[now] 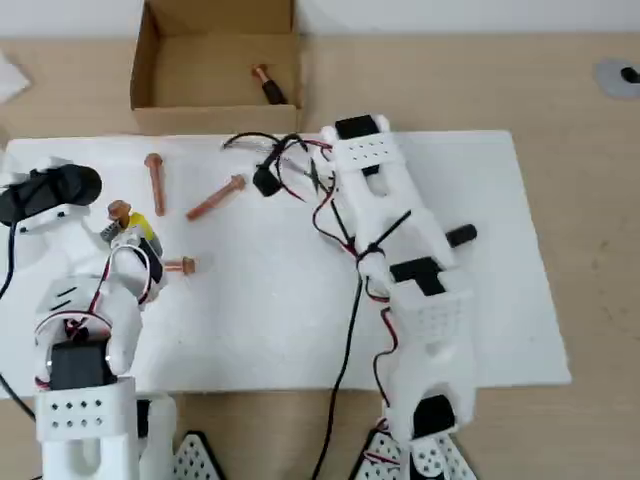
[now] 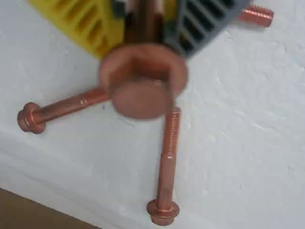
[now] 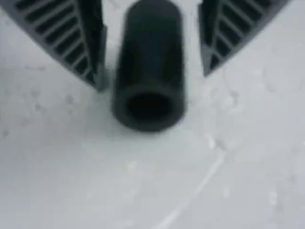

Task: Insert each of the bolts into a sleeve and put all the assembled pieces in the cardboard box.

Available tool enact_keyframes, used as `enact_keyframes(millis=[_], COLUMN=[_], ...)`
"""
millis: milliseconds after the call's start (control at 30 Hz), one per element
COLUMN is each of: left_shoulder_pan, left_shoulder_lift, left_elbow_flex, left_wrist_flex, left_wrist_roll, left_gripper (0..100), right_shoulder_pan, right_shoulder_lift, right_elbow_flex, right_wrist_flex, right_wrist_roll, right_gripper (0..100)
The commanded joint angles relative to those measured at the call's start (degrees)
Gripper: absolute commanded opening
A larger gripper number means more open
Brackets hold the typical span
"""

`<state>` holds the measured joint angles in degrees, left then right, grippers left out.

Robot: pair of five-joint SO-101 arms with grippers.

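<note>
My left gripper (image 2: 145,24) is shut on a copper bolt (image 2: 143,81), whose head faces the camera; in the high view the held bolt (image 1: 120,212) is over the mat's left side. Three loose bolts lie on the white mat near it: one (image 1: 154,180), a second (image 1: 215,197), a third (image 1: 181,265). A black sleeve (image 3: 150,90) lies on the mat between the fingers of my open right gripper (image 3: 153,74), with gaps on both sides. In the high view the sleeve (image 1: 460,236) pokes out from under the right arm. The cardboard box (image 1: 145,70) holds one assembled piece (image 1: 266,84).
The white foam mat (image 1: 500,300) covers most of the wooden table. The right arm (image 1: 400,240) and its loose wires (image 1: 270,150) stretch across the mat's middle. A grey object (image 1: 620,76) sits at the far right edge.
</note>
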<state>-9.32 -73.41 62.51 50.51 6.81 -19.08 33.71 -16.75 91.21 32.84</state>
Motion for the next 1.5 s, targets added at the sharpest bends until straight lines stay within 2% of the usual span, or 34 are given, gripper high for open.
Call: enact_keyframes(millis=[0, 367, 433, 500, 533, 833, 1033, 1233, 1333, 1467], left_shoulder_pan=[0.79, 0.79, 0.44, 0.35, 0.35, 0.35, 0.35, 0.7, 0.62, 0.44], left_shoulder_lift=[-1.1, -1.1, -1.1, -1.1, -1.1, -1.19, -1.19, -1.19, -1.1, -1.1], left_elbow_flex=[-0.53, -0.62, -0.62, -0.79, -0.88, -4.84, -10.2, -15.38, -16.44, -16.44], left_wrist_flex=[-0.18, -0.18, -0.18, -0.18, -0.18, -0.26, -0.7, -0.79, -3.34, -6.77], left_wrist_roll=[-0.18, 0.0, 0.0, 0.0, 0.0, 0.09, 0.09, -0.09, -0.18, 0.09], left_gripper=[1, 1, 1, 1, 1, 1, 1, 1, 1, 1], right_shoulder_pan=[-0.4, -0.4, -0.4, -0.4, -0.4, -0.57, -2.07, -8.4, -11.38, -11.65], right_shoulder_lift=[-0.04, 2.95, 4.26, 4.88, 4.97, -1.36, -12.79, -28.53, -35.3, -42.68], right_elbow_flex=[-0.13, 0.04, 0.04, -0.22, -0.48, -4.09, -14.29, -19.12, -18.68, -11.65], right_wrist_flex=[-0.09, -0.09, 0.0, 0.0, -0.18, 1.49, 6.33, 6.07, 3.25, -2.64], right_wrist_roll=[0.62, 0.62, 0.44, 0.26, -0.62, -3.16, -10.2, -15.3, -22.51, -33.05], right_gripper=[16.7, 16.3, 12.6, 2.2, 0.5, 1.0, 1.0, 1.0, 1.0, 1.0])
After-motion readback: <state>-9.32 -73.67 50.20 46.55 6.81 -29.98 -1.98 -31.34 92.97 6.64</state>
